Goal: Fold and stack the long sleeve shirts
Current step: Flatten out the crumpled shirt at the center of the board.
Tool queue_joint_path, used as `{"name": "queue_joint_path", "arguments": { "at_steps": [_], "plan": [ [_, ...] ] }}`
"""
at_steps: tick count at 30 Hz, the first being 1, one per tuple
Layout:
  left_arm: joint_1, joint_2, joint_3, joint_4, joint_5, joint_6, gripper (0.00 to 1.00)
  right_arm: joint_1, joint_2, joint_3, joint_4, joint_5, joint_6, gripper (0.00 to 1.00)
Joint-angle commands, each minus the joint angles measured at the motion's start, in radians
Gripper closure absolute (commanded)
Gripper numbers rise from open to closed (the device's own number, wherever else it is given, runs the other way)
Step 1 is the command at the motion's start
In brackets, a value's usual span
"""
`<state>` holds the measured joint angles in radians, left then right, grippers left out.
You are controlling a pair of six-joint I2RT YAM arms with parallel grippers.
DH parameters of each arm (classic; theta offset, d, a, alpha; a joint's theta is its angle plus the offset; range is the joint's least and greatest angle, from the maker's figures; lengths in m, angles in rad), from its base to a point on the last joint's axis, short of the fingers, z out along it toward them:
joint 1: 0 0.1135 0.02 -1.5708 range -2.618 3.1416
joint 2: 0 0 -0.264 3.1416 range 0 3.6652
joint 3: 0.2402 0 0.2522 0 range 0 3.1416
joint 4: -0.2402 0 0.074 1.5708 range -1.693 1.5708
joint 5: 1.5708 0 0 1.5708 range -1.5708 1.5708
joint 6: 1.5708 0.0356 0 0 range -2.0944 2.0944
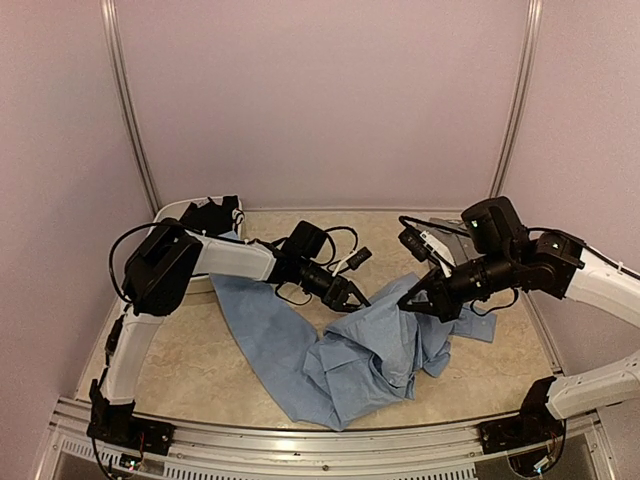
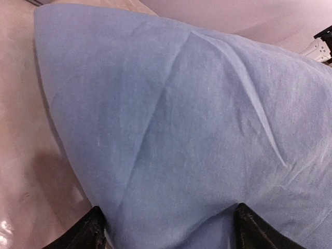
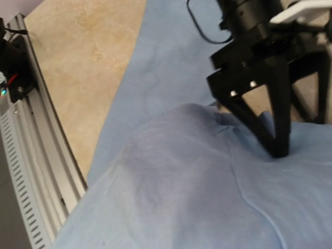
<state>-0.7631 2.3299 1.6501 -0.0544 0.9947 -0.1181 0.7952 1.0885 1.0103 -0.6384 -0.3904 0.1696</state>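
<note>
From above, my left pincer (image 1: pixel 352 298) stands spread, tips on the light blue shirt (image 1: pixel 350 365), which lies crumpled beneath and between both pincers. My right pincer (image 1: pixel 418 303) is pressed together, pinching a raised peak of it. On the left wrist view, the fingertips (image 2: pixel 94 231) are wide apart, with the light blue shirt (image 2: pixel 181 129) between and ahead of them. On the right wrist view, the light blue shirt (image 3: pixel 181 187) bunches close below, and the left pincer (image 3: pixel 278 150) pokes into it just ahead.

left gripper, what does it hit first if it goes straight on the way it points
the light blue shirt, filling the view right ahead of the left gripper; contact looks near, depth unclear
</note>
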Motion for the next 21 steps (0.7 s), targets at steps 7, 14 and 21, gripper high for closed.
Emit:
{"name": "queue_joint_path", "arguments": {
  "at_steps": [7,14,21],
  "plan": [
    [-0.023,0.013,-0.088,0.23,0.222,-0.215,0.97,-0.018,0.055,-0.019,-0.003,0.108,0.043,1.0],
    [0.11,-0.122,-0.296,0.63,0.139,-0.541,1.0,-0.04,0.03,0.021,-0.046,0.188,0.069,1.0],
    [0.237,-0.404,-0.371,0.521,-0.12,-0.516,1.0,-0.046,0.083,0.12,-0.074,0.275,0.039,1.0]
  ]
}}
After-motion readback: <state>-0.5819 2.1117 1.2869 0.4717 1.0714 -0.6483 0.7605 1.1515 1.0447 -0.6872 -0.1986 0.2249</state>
